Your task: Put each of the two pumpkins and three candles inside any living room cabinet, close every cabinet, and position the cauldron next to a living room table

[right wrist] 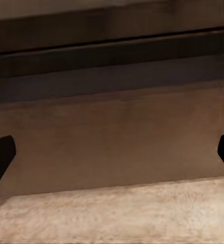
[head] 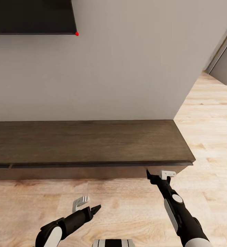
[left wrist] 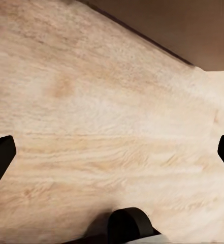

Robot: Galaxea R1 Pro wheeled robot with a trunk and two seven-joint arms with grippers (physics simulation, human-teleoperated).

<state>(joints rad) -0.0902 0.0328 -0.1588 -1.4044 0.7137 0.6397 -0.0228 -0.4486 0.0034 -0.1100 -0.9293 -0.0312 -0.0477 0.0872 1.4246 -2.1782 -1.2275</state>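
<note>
A pale plank floor (head: pixel 127 206) covers the lower half of the view and runs off toward 2 o'clock. A plain grey wall (head: pixel 127 68) rises behind, with a black screen (head: pixel 31 16) at 11 o'clock showing a red dot (head: pixel 77 33) at its corner; a grey door (head: pixel 226 61) stands at 2 o'clock.

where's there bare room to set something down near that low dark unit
The cabinet top is bare from the wall to its front edge. The floor before it is free left of the left gripper. It is tighter at the right gripper, close under the front lip.

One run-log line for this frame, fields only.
scene: long low dark-brown wooden cabinet by wall, fronts shut | right gripper: open, at cabinet front near its right end | left gripper: open, over floor | held: nothing
</note>
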